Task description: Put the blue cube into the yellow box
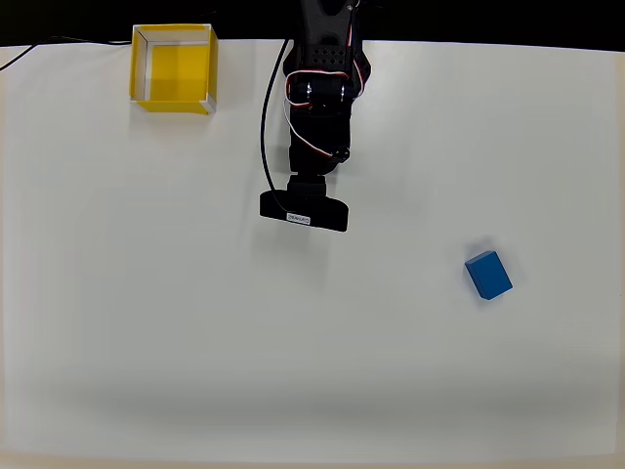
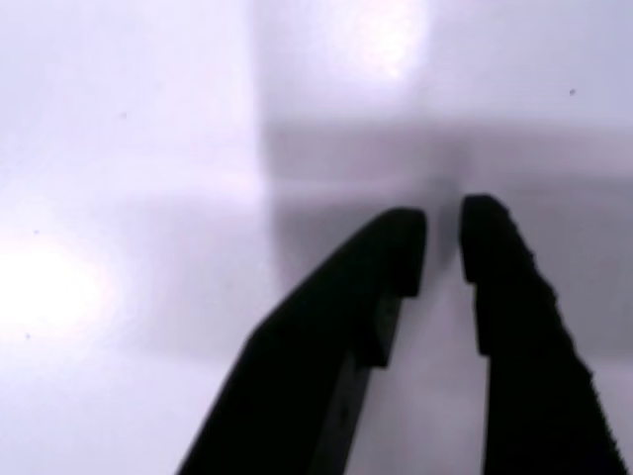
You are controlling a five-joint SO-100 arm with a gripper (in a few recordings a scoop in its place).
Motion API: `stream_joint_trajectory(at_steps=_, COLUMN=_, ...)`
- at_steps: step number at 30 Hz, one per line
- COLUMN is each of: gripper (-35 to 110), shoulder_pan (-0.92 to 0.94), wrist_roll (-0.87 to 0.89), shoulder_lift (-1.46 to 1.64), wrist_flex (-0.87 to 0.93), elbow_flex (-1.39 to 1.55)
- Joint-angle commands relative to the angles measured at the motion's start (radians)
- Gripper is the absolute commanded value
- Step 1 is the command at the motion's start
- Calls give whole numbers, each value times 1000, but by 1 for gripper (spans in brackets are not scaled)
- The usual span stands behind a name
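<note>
Blue cube point(image 1: 487, 275) sitting alone on the white table point(image 1: 146, 342), lower right in the overhead view, turned a little askew to the table edges. Yellow box point(image 1: 173, 68) parked far off at the upper left corner, open top up, nothing inside. Black arm point(image 1: 320, 107) reaching down from the top edge, ending near the middle of the table, well apart from both cube and box.

Wrist view: gripper point(image 2: 443, 242) hanging over bare table, fingers point(image 2: 499, 267) nearly together with just a thin gap between the tips, nothing held. Blurry and washed out by glare here, so hard to say how high above the surface.

Step in hand, by the look of it: the reach toward the cube, not yet begun in earnest. To do it well: swing left and forward, open wide before descending, and rotate the wrist to match the cube's skew so the fingers meet two flat faces rather than corners. Slightly oblong block, so closing across the narrower width looks the safer bet. Come down straight, centred, low enough to bite mid-height. Risk: a closed or off-centre approach nudging the cube away.
</note>
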Motion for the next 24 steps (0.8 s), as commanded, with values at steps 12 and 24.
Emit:
stream_joint_trajectory(at_steps=12, gripper=0, shoulder_pan=8, wrist_roll=-57, shoulder_lift=25, wrist_flex=15, elbow_flex=26)
stream_joint_trajectory(at_steps=24, gripper=18, shoulder_pan=-21, wrist_roll=-49, shoulder_lift=-201, wrist_flex=-120, elbow_flex=-245)
